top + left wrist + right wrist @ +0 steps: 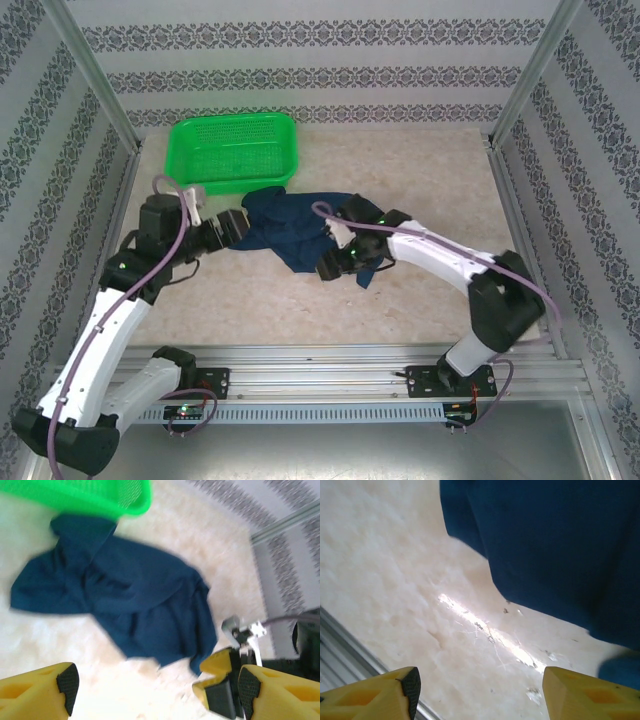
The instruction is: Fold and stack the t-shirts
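Your shirt [285, 228] lies in 1 crumpled navy heap near the middle of the table [420, 180], not folded. Its far left corner meets the near rim of the green basket [235, 150], which sits at the table's far left. In the left wrist view you can't tell whether that corner goes under the rim or only rests against it. The cloth is bunched into several ridges, with a flap trailing toward the near side.

Your left claw [157, 682] is released. Its 2 yellow fingers [45, 692] stand wide apart, with bare table between their black pads and no cloth in them. From above it sits at the heap's left edge, pointing right toward the shirt.

Your right claw [481, 682] is released as well. Its 2 fingers stand wide, with bare table between them and nothing pinched. The shirt fills the upper right of its wrist view, beyond the fingertips and apart from them. From above this claw hangs at the heap's near right edge, its wrist over the right part of the cloth. A metal rail [340, 650] crosses the lower left corner of that wrist view.

The left wrist picture is blurred, so you can't read the finer folds there.
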### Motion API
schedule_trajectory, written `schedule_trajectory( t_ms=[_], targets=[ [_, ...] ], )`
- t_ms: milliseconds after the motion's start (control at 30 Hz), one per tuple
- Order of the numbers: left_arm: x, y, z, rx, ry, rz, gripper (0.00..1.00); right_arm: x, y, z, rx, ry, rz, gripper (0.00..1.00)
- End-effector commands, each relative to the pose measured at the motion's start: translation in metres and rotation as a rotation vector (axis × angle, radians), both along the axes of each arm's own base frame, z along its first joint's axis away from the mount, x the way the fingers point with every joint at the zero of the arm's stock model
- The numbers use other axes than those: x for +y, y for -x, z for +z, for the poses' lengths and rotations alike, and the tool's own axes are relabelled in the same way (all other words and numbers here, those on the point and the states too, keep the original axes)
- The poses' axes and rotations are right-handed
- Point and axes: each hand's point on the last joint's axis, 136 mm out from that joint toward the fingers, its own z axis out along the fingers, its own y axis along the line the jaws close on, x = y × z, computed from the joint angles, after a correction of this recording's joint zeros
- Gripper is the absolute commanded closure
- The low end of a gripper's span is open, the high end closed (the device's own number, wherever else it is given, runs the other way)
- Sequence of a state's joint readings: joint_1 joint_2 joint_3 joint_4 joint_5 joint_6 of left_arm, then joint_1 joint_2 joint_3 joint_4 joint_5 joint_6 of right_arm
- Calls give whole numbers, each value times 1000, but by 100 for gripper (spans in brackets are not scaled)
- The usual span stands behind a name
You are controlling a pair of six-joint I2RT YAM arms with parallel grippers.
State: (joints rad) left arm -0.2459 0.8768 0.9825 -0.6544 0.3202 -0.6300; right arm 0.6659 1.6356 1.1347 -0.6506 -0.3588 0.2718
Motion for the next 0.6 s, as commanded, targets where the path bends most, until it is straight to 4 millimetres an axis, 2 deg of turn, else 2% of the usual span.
schedule_trajectory(
  t_ms=[0,67,167,333,400,467,533,567],
  targets=[
    [8,27,-29,93,-29,24,16,22,-8,-11,-14,42,29,35],
    [10,34,-34,89,-29,28,16,26,-10,-27,5,100,37,37],
    [12,43,-43,102,-31,36,16,20,-21,-46,1,209,7,41],
    [13,51,-52,113,-37,39,17,13,-43,-57,-60,307,-33,47],
    [14,52,-53,112,-37,40,17,8,-48,-65,-59,359,-36,55],
    [14,52,-54,109,-36,37,18,4,-51,-68,-61,394,-45,70],
    [12,53,-53,107,-33,28,18,8,-50,-57,-65,365,-46,81],
    [11,53,-52,102,-30,22,18,12,-49,-46,-69,340,-47,85]
  ],
)
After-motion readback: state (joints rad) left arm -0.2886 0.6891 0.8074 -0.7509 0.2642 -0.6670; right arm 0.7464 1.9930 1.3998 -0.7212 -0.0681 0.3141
